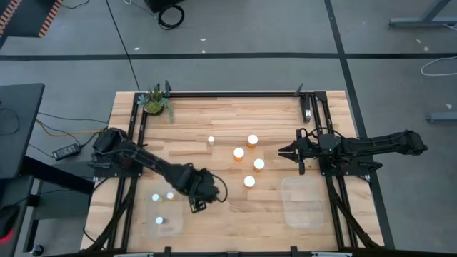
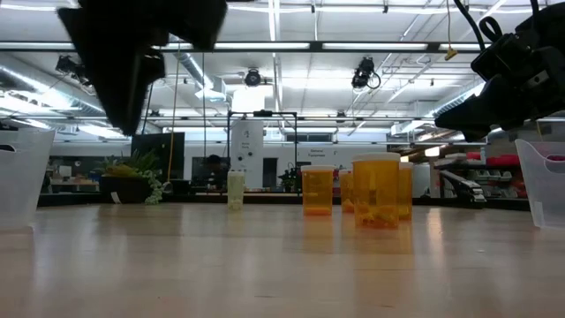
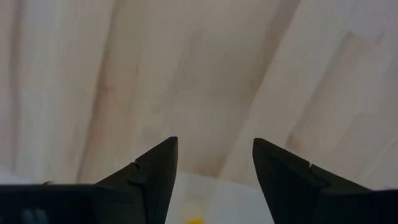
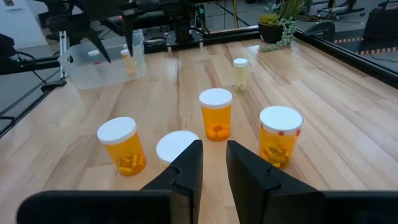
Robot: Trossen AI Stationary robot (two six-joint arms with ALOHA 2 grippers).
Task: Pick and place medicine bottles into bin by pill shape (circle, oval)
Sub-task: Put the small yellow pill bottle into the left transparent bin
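Four orange bottles (image 4: 216, 116) stand upright, caps up, just ahead of the narrowly parted, empty right end effector (image 4: 213, 163); the left end effector (image 3: 214, 163) gapes empty.

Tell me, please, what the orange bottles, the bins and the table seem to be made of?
Orange bottles: probably translucent plastic, since pills show through; the caps are white and opaque.
Left bin: clear plastic, as things inside show through its wall.
Table: light wood, visible plank seams and grain, smooth finish.
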